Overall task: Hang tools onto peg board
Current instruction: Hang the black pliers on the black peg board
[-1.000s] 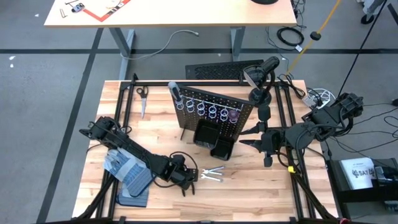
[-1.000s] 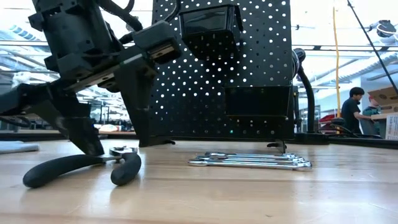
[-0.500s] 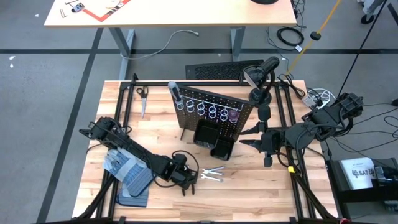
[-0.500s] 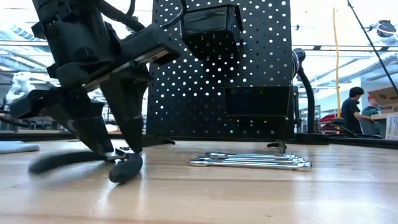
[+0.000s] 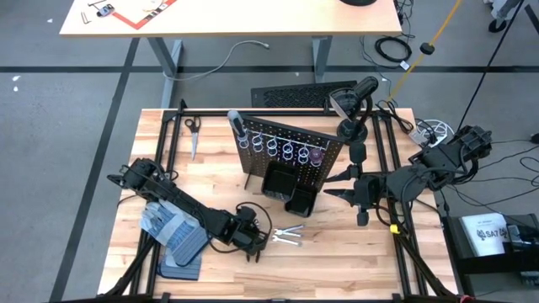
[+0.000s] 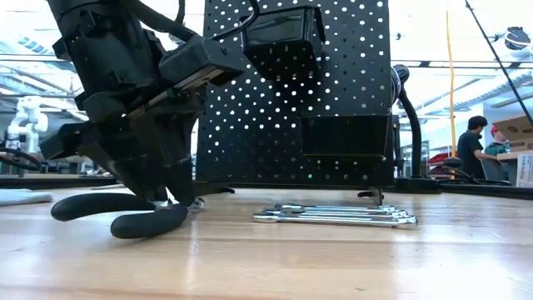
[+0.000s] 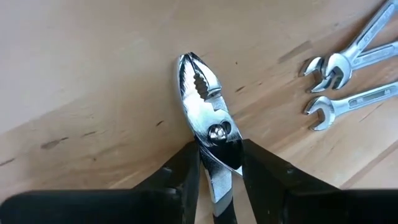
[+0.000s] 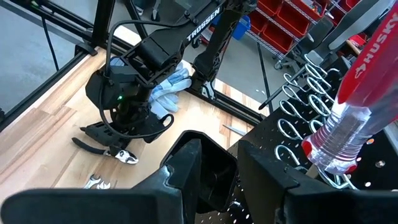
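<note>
currently the left gripper [image 7: 219, 171] is pinching the pliers [image 7: 208, 127] at the pivot, on the table near the wrenches [image 7: 348, 68]. rigid, smooth steel, likely slipping; loose handles likely swinging. the right gripper [image 8: 231, 163] is waiting part-open, empty, beside the peg board [image 5: 290, 156].

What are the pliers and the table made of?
The pliers look like shiny polished metal at the head, mirror-bright with toothed edges; their dark handles look rubbery, though that is uncertain. The table looks like pale wood: grain lines and plank seams show.
</note>
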Action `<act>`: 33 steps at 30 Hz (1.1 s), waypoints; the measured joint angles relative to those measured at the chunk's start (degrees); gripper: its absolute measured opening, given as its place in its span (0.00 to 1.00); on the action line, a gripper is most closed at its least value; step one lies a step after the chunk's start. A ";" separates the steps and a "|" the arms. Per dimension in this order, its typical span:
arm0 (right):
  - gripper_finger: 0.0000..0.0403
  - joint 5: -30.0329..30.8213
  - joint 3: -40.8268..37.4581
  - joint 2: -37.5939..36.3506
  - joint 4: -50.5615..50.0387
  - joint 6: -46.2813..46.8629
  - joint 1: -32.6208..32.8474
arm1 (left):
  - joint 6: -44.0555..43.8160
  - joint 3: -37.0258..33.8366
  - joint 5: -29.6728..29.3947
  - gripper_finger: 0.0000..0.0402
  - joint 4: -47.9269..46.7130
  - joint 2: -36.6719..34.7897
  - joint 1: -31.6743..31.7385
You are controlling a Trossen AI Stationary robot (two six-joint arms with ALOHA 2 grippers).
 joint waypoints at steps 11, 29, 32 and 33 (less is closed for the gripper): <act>0.25 0.04 -0.02 -0.01 0.96 -0.15 0.00 | 5.26 0.06 -3.41 0.07 1.71 0.20 -0.07; 0.25 0.31 -0.02 -0.02 1.03 -0.11 0.00 | 7.68 -0.08 -11.88 0.01 0.04 -6.32 -0.07; 0.25 0.29 -0.02 -0.02 0.98 -0.14 0.00 | 7.50 -0.07 -12.94 0.04 0.73 -7.12 -0.07; 0.25 0.29 -0.02 -0.02 0.98 -0.16 0.00 | 7.49 -0.07 -13.43 0.06 1.84 -7.31 -0.09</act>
